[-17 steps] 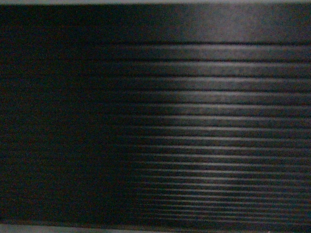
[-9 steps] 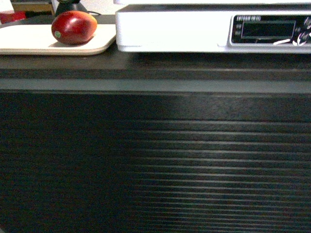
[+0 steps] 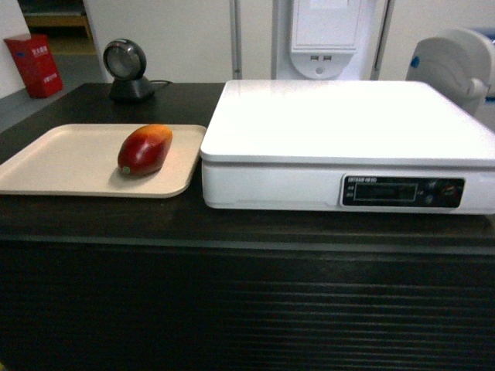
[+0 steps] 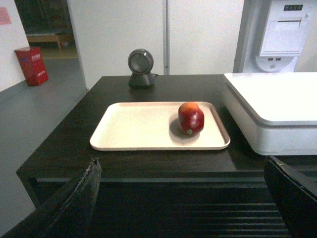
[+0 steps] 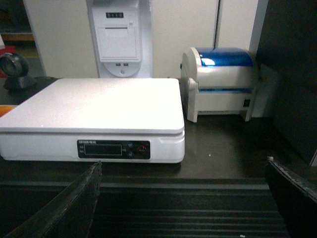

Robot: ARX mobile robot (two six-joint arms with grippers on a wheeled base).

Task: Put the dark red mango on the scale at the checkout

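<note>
Mango [image 3: 145, 149]: dark red, glossy, orange-yellow at its upper end; lies on its side on the tray, in the left half of the head view, toward the tray's right edge. A small green sticker shows at its near end in the left wrist view [image 4: 190, 117]. Nothing touches it.
Tray [image 3: 54, 158]: beige, flat, rounded corners; sits on the counter at left, its right edge just beside the scale.
Scale [image 3: 348, 127]: white square platform with nothing on top, centre to right of the head view; a dark display strip sits on its front face at lower right. It also fills the left and centre of the right wrist view [image 5: 94, 106].
Counter [image 3: 247, 309]: black top with a horizontally ribbed dark front panel across the lower part of the head view.
Left gripper [image 4: 183, 208]: two dark fingers [image 4: 74, 198] show at the lower left and lower right corners of the left wrist view, spread wide with an empty gap; holds nothing and touches nothing, hanging in front of the counter edge, well short of the mango.
Right gripper [image 5: 183, 208]: fingers [image 5: 69, 203] likewise at the lower corners of the right wrist view, spread wide and empty, facing the scale's front.
Scanner [image 3: 126, 69]: dark, round-headed, on a stand at the far edge of the counter, upper left.
Printer [image 5: 220, 82]: white with a blue top, right of the scale.
Red box [image 3: 33, 64]: on the floor at far upper left.
</note>
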